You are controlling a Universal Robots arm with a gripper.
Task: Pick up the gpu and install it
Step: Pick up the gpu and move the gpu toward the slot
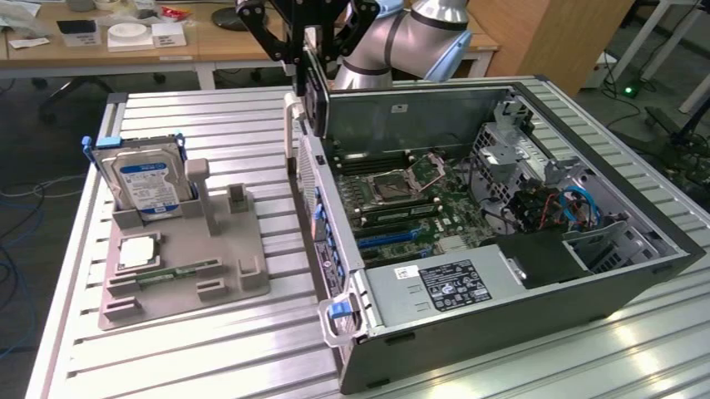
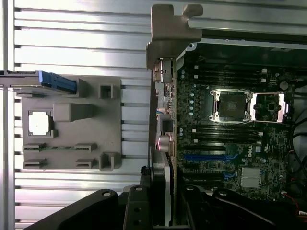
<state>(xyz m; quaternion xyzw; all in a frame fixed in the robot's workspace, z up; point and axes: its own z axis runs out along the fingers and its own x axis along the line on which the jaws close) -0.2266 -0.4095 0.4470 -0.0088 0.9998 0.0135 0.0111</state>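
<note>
Gpu (image 1: 318,104) upright in the claw (image 1: 312,58), over the computer case (image 1: 533,320) edge

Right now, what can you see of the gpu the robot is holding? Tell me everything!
The gpu is a thin, flat card with a dark face, standing on edge. A silvery-grey metal bracket with a bent tab runs along one end, and small connectors sit on it. The gripper is clamped on the card's upper part, holding it in the air by the back wall of the open computer case. As far as shows, only the gripper touches it.
</note>
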